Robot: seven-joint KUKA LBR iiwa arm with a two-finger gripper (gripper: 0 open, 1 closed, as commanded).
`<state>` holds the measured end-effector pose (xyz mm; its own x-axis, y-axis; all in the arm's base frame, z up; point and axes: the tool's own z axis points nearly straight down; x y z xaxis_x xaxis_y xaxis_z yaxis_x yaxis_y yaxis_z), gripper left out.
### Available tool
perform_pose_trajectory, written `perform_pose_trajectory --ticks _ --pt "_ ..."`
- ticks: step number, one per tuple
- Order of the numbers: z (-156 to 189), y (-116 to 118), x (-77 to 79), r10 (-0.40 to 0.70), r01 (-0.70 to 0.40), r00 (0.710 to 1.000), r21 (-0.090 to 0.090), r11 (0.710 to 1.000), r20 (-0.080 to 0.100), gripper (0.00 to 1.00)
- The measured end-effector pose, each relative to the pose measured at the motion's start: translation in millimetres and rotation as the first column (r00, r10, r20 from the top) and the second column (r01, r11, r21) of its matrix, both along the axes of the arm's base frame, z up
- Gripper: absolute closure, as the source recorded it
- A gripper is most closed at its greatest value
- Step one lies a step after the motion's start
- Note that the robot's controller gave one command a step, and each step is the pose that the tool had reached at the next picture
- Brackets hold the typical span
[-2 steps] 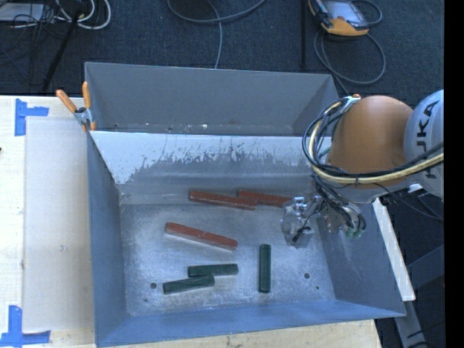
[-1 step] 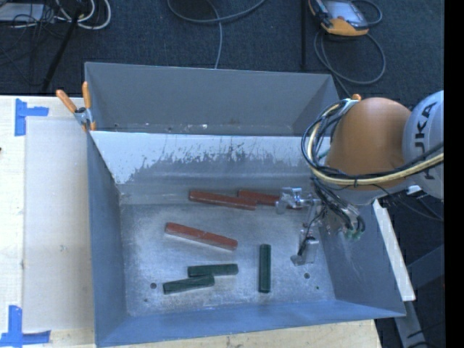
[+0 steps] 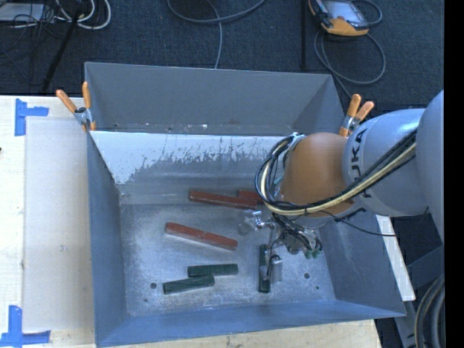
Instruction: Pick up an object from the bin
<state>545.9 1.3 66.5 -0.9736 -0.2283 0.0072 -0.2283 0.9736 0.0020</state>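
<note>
1 dark green bar [image 3: 264,284] — directly beneath the gripper [image 3: 271,264], front right.

In the bin [image 3: 210,111], two long bars [image 3: 201,236] lie behind two short bars [image 3: 212,270], left of the pincer [image 3: 270,263].

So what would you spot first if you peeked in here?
The big grey robot arm with its round orange cover leans in from the right. Its gripper is low over a short dark green bar on the floor of the grey metal bin. To the left lie two long reddish-brown bars and two more dark green bars.
</note>
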Motion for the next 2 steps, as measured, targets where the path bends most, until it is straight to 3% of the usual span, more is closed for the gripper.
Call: perform_pose_trajectory --ticks 1,2 --pt "3.3 54.0 5.1 0.075 -0.075 0.997 0.003 0.997 0.009 0.00" --pt "3.2 51.6 5.1 0.074 -0.074 0.997 0.000 0.997 0.008 1.00"
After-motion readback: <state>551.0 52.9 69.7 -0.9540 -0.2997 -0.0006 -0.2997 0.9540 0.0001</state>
